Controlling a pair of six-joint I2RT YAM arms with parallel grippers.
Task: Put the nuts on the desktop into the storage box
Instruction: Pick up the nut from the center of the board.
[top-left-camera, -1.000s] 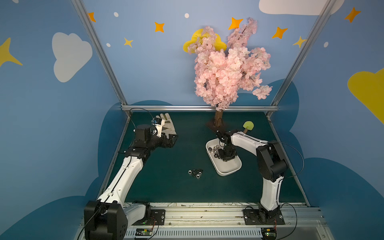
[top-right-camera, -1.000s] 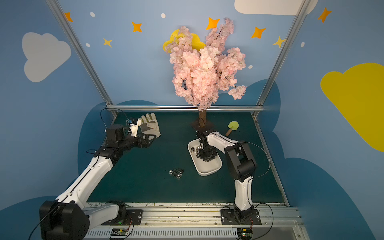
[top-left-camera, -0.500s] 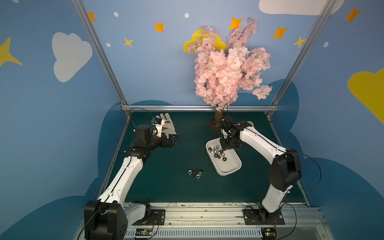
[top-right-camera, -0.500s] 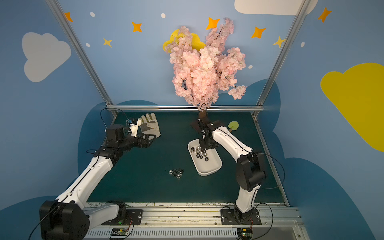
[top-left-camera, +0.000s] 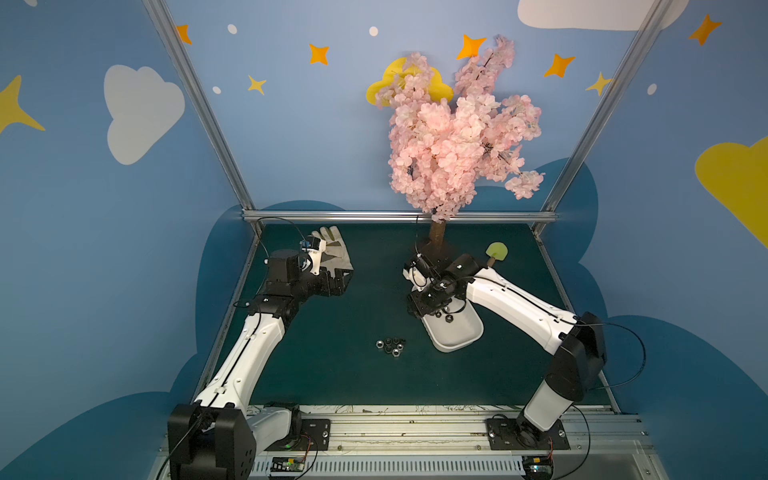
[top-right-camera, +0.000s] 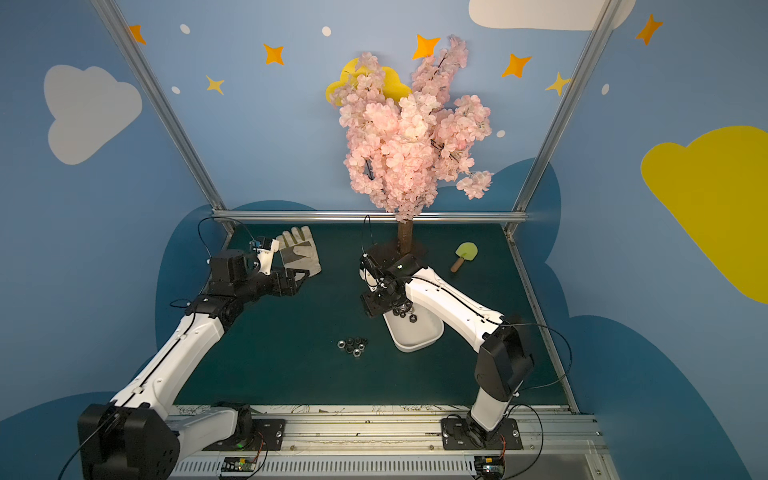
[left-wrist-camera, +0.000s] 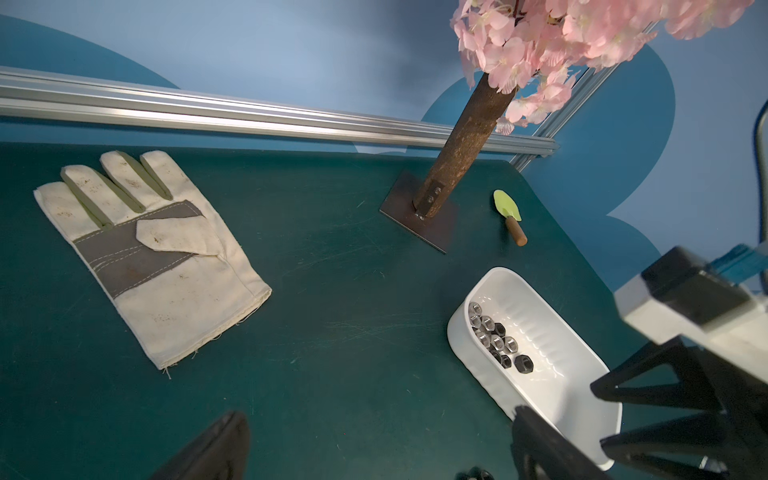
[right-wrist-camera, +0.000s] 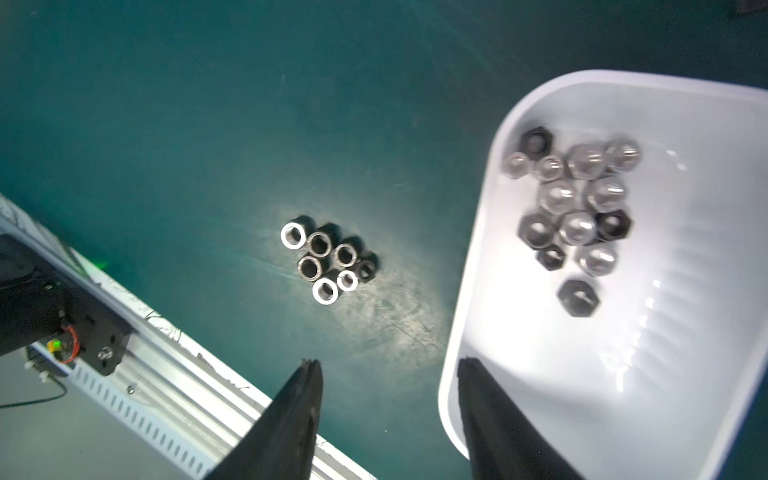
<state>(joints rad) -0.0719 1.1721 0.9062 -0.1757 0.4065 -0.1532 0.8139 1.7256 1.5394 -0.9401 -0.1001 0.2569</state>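
Several silver nuts (top-left-camera: 390, 345) (top-right-camera: 352, 345) (right-wrist-camera: 328, 259) lie in a tight cluster on the dark green desktop (top-left-camera: 332, 382), just left of the white storage box (top-left-camera: 457, 337) (top-right-camera: 415, 338) (right-wrist-camera: 665, 374) (left-wrist-camera: 552, 332). More nuts (right-wrist-camera: 577, 208) (left-wrist-camera: 494, 336) rest inside the box. My right gripper (top-left-camera: 419, 311) (top-right-camera: 373, 308) (right-wrist-camera: 388, 361) hovers open and empty above the box's far-left rim. One of its fingers is over the rim and one over the desktop. My left gripper (top-left-camera: 338, 282) (top-right-camera: 298, 279) (left-wrist-camera: 376, 413) hangs wide open and empty near the glove.
A beige work glove (top-left-camera: 332, 249) (left-wrist-camera: 153, 249) lies at the back left. The blossom tree's trunk and base plate (top-left-camera: 436, 245) (left-wrist-camera: 419, 216) stand behind the box. A small green trowel (top-left-camera: 496, 251) (left-wrist-camera: 509, 212) lies at the back right. Aluminium rails frame the desktop.
My right gripper has risen out of the box, moved to its far-left rim and opened wider. The left arm has not moved.
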